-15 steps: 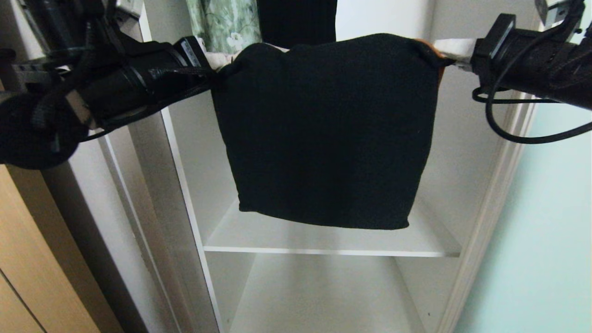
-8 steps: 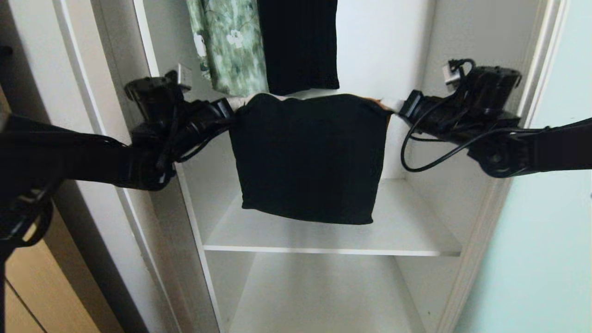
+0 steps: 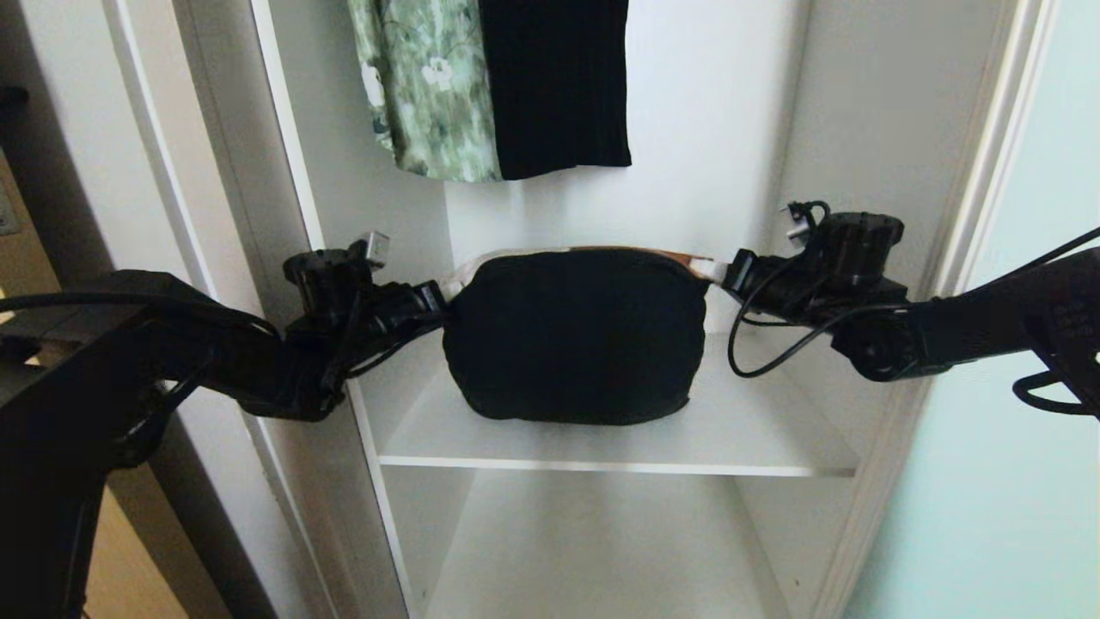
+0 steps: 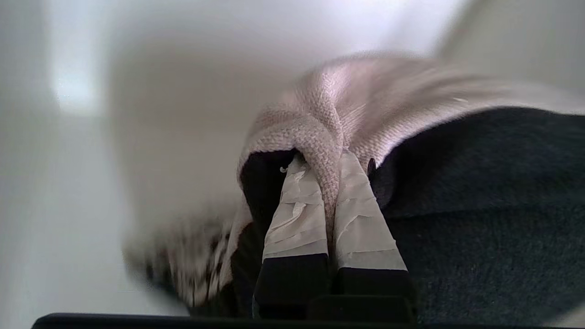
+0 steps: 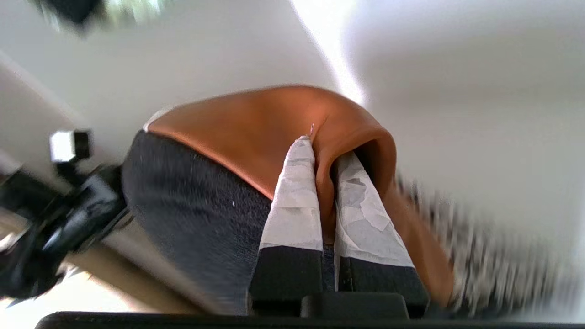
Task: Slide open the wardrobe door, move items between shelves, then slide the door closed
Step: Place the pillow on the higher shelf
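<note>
Both sets of jaws are pinched tight on fabric, no gap showing: the left gripper (image 3: 440,301) has the cushion's (image 3: 576,344) upper left corner, and in the left wrist view its taped fingers (image 4: 297,214) squeeze a fold of the beige-grey weave (image 4: 329,137) between them. The right gripper (image 3: 720,268) has the opposite top corner, and in the right wrist view its fingers (image 5: 292,205) clamp a fold of the rust-brown patch (image 5: 256,132). The cushion hangs between the two inside the wardrobe with its dark back facing the head camera, top edge stretched across from one gripper to the other. Its bottom edge is down at the upper shelf (image 3: 756,438); looks like it's touching the board, but I can't tell for sure. A lower shelf (image 3: 601,550) sits under that one. Above the cushion, well apart from it, hang a green floral garment (image 3: 421,86) and a black garment (image 3: 554,86) against the white back wall. The frosted pale blue-green sliding door (image 3: 1014,481) is over on the right, leaving this section of the wardrobe open. A bit of tan wood panel (image 3: 129,585) shows at the far left.
</note>
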`<state>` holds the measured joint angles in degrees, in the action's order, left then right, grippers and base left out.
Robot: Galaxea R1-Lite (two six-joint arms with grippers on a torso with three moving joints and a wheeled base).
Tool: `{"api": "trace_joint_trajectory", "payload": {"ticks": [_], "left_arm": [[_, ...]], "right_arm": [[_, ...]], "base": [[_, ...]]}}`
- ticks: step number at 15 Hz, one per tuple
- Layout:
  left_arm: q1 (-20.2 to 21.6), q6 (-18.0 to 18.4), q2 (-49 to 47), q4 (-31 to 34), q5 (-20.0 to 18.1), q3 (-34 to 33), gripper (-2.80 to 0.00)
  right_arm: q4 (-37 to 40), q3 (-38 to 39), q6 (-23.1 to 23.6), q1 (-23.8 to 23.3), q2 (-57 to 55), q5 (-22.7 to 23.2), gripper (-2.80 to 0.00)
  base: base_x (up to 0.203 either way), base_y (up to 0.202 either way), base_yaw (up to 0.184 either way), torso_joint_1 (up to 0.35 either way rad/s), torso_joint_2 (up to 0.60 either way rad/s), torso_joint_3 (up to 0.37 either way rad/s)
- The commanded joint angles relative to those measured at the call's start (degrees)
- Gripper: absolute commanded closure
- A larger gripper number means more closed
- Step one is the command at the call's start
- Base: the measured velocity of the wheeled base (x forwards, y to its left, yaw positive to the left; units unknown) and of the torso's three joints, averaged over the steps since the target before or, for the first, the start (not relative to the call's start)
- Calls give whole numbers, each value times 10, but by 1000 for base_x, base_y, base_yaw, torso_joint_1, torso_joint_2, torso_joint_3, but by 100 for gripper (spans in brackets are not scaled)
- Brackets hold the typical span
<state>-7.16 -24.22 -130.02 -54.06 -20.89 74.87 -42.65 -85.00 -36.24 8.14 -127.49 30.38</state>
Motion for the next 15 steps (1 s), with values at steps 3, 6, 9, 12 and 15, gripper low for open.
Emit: {"api": "trace_joint_trajectory", "payload": {"ticks": [3,6,9,12,15], "left_arm": [[0,4,91,90,-43,-134,0],[0,15,91,174,-45,-123,0],[5,23,31,245,-44,-15,0],[14,23,-38,314,-36,96,0],[19,22,-101,335,6,157,0]], "right_arm": [[0,146,-4,-33,76,83,0],[2,158,-4,-42,54,83,0],[4,119,-3,-43,-11,73,0],[15,44,-2,-36,-93,32,0],[56,-24,0,-27,-143,6,0]], "base": [[0,0,0,0,0,0],[0,0,0,0,0,0],[0,0,0,0,0,0],[0,0,0,0,0,0],[0,0,0,0,0,0]]}}
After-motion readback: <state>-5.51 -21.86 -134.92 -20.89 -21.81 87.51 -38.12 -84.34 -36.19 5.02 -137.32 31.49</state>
